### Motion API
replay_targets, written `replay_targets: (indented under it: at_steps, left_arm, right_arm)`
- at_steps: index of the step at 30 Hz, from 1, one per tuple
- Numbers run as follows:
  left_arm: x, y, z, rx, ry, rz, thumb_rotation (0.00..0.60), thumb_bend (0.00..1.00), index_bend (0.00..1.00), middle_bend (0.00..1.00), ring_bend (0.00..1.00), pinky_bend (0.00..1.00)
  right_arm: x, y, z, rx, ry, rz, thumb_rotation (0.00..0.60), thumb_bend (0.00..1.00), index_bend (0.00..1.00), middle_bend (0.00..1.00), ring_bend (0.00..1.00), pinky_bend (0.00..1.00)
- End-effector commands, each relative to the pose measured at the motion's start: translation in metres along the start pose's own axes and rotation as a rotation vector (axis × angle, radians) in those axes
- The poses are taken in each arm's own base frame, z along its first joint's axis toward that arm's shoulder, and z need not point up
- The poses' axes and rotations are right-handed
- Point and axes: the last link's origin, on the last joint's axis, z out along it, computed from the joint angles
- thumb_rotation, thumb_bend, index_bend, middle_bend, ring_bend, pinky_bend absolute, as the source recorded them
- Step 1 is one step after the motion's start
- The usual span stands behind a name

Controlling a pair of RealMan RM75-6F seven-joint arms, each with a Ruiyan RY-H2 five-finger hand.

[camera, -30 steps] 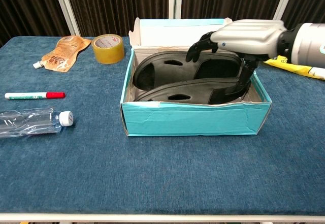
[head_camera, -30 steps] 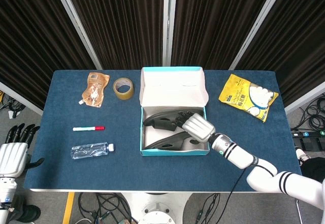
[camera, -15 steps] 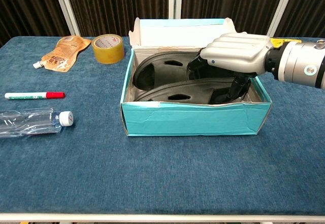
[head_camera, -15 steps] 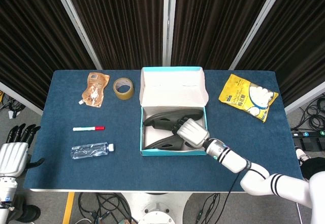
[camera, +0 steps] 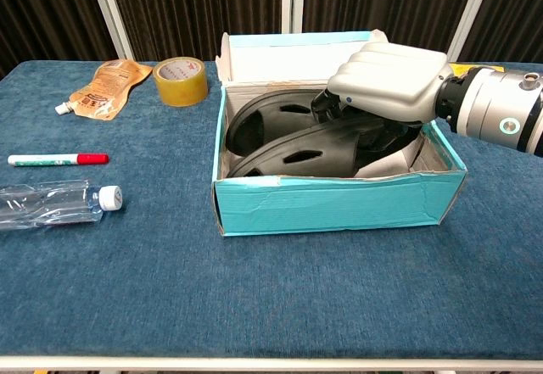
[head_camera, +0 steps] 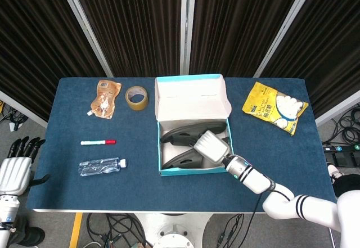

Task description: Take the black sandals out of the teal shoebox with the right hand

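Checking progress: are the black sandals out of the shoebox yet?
No. Both black sandals lie inside the teal shoebox; right hand grips one of them.

The teal shoebox [head_camera: 193, 172] sits open near the middle of the tabletop, its white-lined lid [head_camera: 192, 97] folded up and back toward the far edge. Its front wall [camera: 335, 205] looks creased and slightly skewed to the table's near edge. Inside lie the black sandals [camera: 293, 141], open-toed slides: one rests against the back wall, the other [camera: 316, 153] is tilted, toe toward the box's left front corner, its heel end raised.
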Motion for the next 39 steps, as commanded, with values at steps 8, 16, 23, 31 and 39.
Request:
replay_targets:
  at_steps: [8,16,23,31,39]
  left_arm:
    - [0.000,-0.001,0.002,-0.007,0.006,0.002,0.600,0.07,0.12,0.09,0.00,0.05]
    - [0.000,-0.003,0.002,-0.005,0.013,-0.003,0.600,0.07,0.12,0.09,0.00,0.05]
    - [0.001,-0.002,0.005,-0.018,0.021,-0.004,0.600,0.07,0.12,0.09,0.00,0.05]
    - [0.003,0.000,0.006,-0.035,0.035,-0.002,0.600,0.07,0.12,0.09,0.00,0.05]
    - [0.004,0.004,0.006,-0.051,0.040,0.000,0.600,0.07,0.12,0.09,0.00,0.05]
  right_arm:
    - [0.014,-0.001,0.003,0.001,0.099,-0.195,0.600,0.58,0.70,0.63,0.59,0.82]
    - [0.047,0.013,0.002,-0.073,0.188,-0.160,0.600,0.58,0.71,0.64,0.59,0.80]
    - [0.068,0.041,-0.017,-0.188,0.255,-0.027,0.600,0.58,0.71,0.64,0.59,0.80]
    - [0.064,0.103,-0.086,-0.470,0.239,0.334,0.600,0.58,0.71,0.64,0.59,0.80]
    - [0.025,0.148,-0.156,-0.720,0.073,0.833,0.600,0.58,0.71,0.63,0.59,0.81]
